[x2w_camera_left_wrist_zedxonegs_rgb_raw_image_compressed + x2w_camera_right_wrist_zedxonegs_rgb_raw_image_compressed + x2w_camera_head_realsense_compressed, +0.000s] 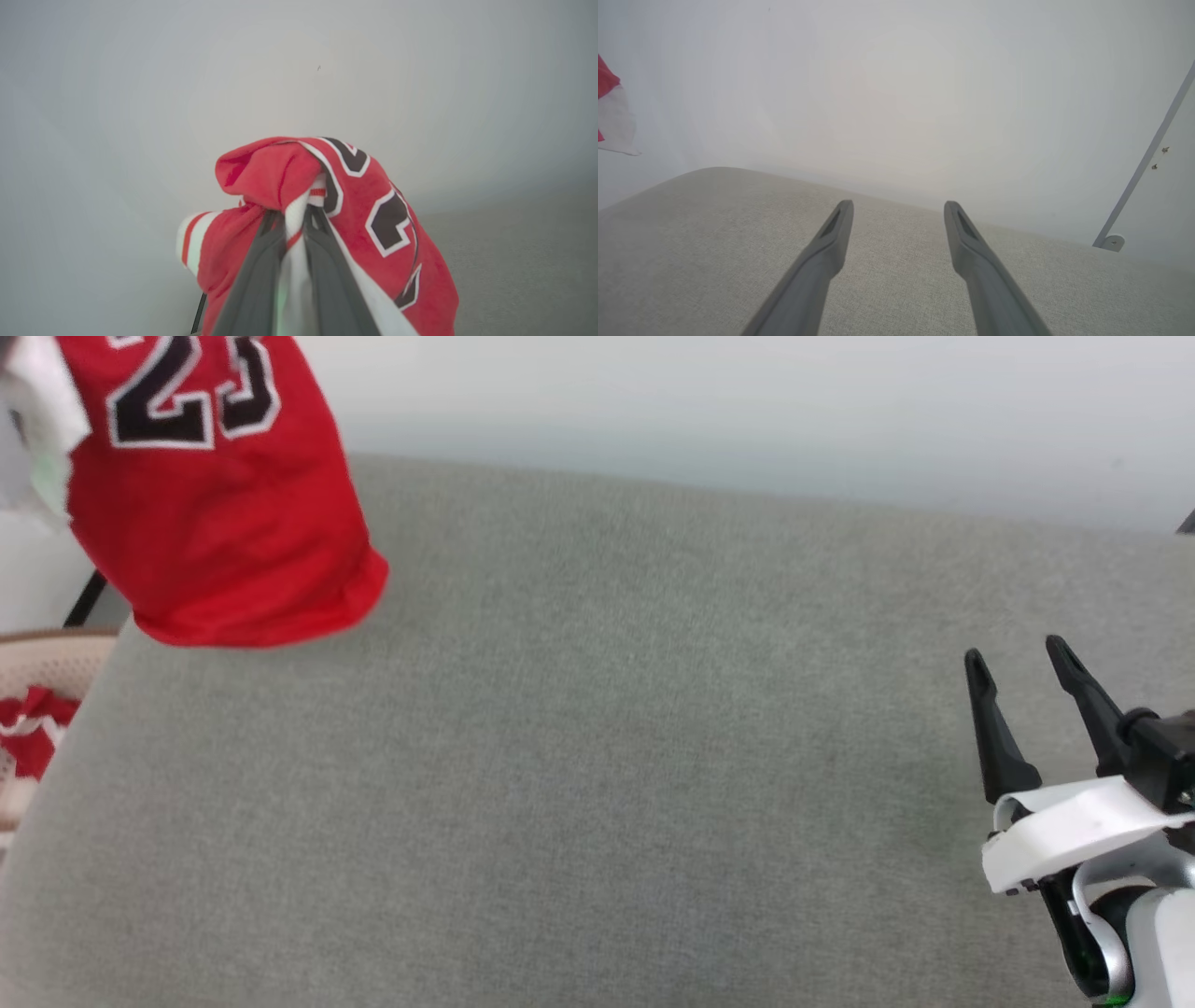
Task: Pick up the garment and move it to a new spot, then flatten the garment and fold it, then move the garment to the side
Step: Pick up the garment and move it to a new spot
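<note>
Grey cushion (597, 756) — garment (224, 523) aloft in left gripper (295, 215)

right gripper (899, 205): two dark fingers spread wide, nothing between them
padded surface (714, 242): pale grey woven fabric, under and ahead of the claw
wall (901, 93): plain, pale, beyond the fingertips
garment (612, 116): red and white edge, far to the claw's left, clear of the surface
rail (1148, 158): slanted grey bar, far right, with a bracket (1111, 241) at its foot

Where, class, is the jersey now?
The garment hangs at the head view's upper left, above the far left corner of the grey surface, pinched in the left tool.
</note>
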